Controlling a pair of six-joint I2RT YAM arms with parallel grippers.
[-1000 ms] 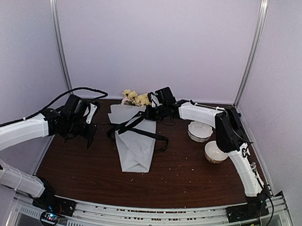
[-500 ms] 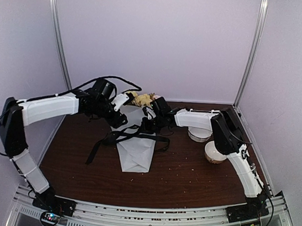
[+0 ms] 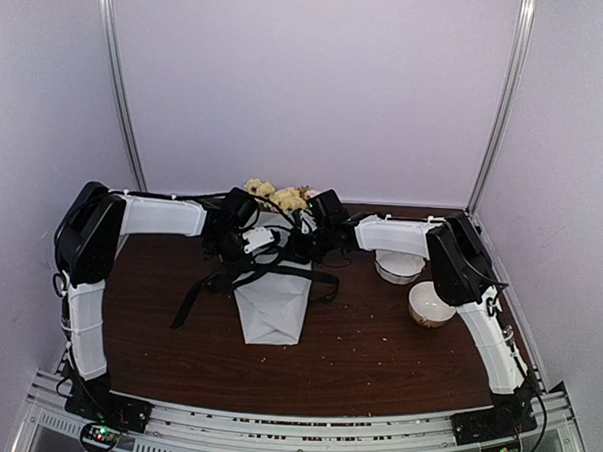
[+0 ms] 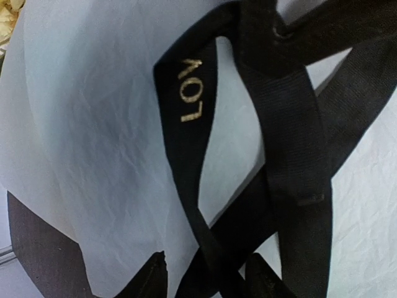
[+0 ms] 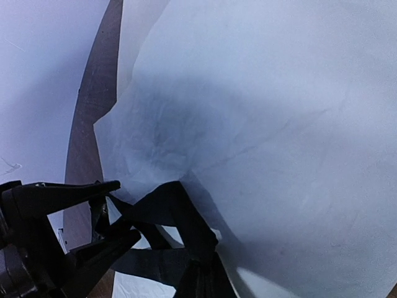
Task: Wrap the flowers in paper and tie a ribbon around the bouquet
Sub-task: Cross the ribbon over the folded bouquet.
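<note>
Ribbon (image 3: 289, 272) round bouquet (image 3: 271, 307): your L gripper (image 4: 208, 279) just swung in beside R gripper (image 3: 303, 244), jaws apart astride a strand. R stays clamped on ribbon. Tie's prob. underway.

**Setting: robot test cell, lab type**

Enclosed booth with plain white panel walls (image 3: 308, 86) on three sides, joined by aluminium uprights (image 3: 119, 78). A dark wood-look table (image 3: 376, 349) fills the floor. A slotted aluminium rail (image 3: 293, 431) along the near edge carries the left arm (image 3: 162, 217) and right arm (image 3: 396, 233), with a small lit circuit board (image 3: 97, 435) at each base.
</note>
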